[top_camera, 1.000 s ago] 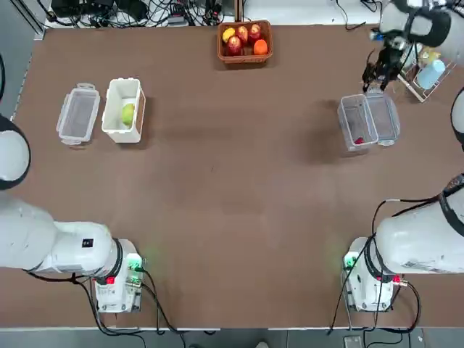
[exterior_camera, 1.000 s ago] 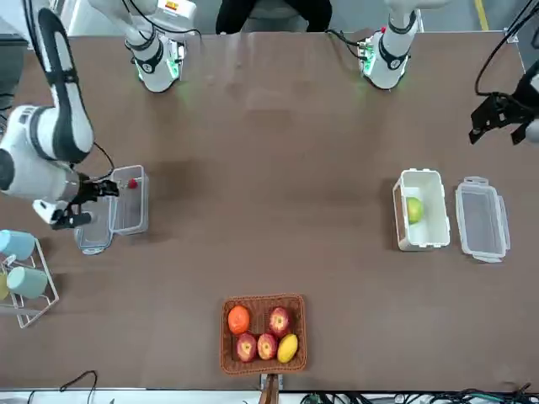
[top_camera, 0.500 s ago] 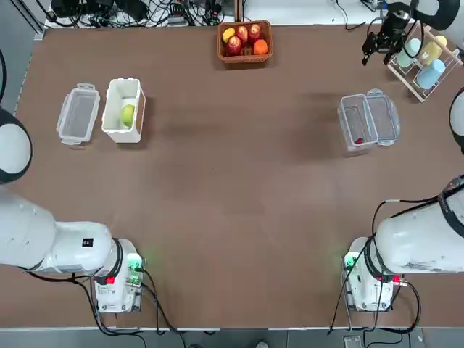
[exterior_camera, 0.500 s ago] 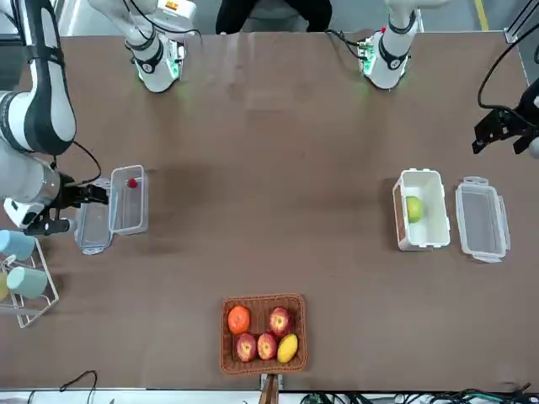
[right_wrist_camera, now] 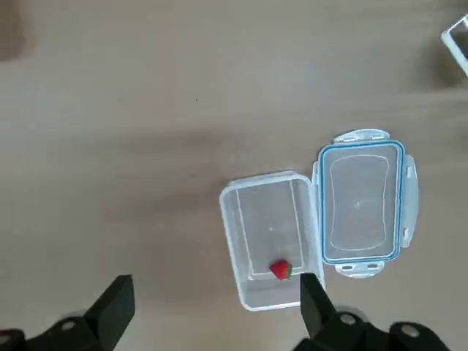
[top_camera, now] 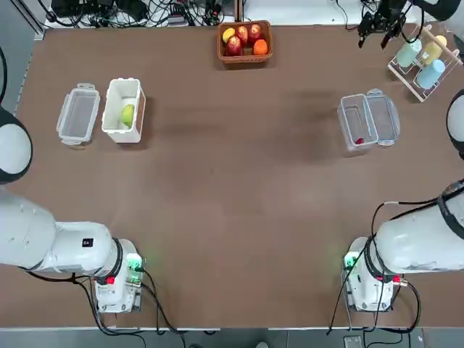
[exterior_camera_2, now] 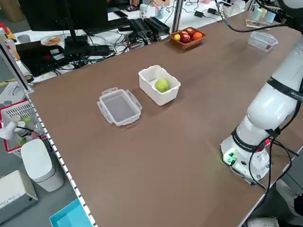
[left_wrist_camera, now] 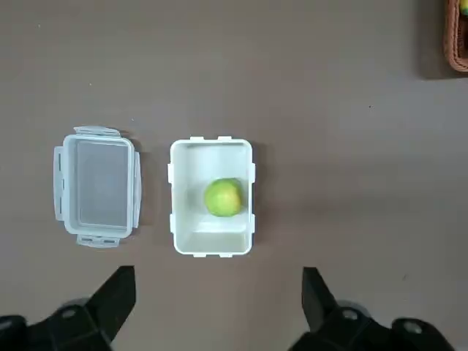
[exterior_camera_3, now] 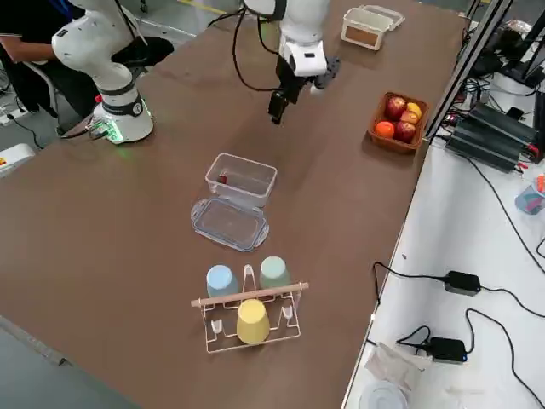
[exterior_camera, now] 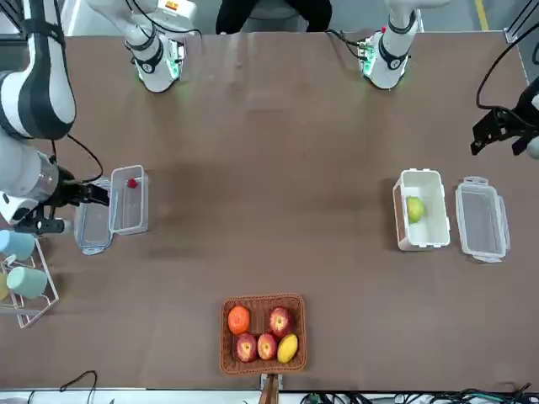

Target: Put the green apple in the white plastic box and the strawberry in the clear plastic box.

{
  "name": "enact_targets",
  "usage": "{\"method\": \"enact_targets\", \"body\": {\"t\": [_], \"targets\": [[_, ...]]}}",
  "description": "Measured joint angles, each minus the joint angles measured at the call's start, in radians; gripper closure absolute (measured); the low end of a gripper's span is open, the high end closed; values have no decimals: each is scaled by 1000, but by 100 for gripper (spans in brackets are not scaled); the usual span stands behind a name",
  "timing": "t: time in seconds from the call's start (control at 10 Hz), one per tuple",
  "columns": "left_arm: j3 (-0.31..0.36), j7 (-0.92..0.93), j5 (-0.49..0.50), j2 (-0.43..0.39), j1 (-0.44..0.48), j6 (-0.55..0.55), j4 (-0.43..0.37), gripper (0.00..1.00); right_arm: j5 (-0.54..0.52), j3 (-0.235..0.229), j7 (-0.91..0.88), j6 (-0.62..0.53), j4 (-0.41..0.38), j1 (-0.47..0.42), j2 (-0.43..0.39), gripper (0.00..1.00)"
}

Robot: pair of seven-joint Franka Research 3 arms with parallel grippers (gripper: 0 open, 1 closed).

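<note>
The green apple [top_camera: 127, 114] lies inside the white plastic box [top_camera: 122, 83] at the table's left. Inside the clear plastic box [top_camera: 352, 116] at the right lies the strawberry [top_camera: 359, 141], and the box's lid [right_wrist_camera: 360, 202] lies flat beside it. My right gripper [top_camera: 380, 18] hangs open and empty high over the far right edge; the strawberry [right_wrist_camera: 280, 270] shows far below its fingers. My left gripper [exterior_camera: 497, 136] hovers open and empty, high above the apple [left_wrist_camera: 222, 197] and the white box [left_wrist_camera: 211, 245]. The top view does not show this gripper.
A see-through lid with end tabs [top_camera: 77, 114] sits just left of the white box. A wicker basket [top_camera: 245, 40] of red, orange and yellow fruit stands at the far middle edge. A wire rack with coloured cups [top_camera: 424, 61] is at the far right corner.
My right gripper has pulled away from the clear box toward the far table edge, leaving the strawberry inside. The left gripper has barely shifted.
</note>
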Motion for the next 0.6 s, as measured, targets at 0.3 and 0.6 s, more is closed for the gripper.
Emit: {"method": "enact_targets", "body": {"t": [0.3, 0.6], "targets": [[1, 0, 0, 1, 2, 12, 0, 0, -11, 0, 81, -106, 4, 42, -137, 0], [2, -2, 0, 12, 2, 29, 0, 0, -52, -16, 19, -133, 4, 41, -194, 0]]}}
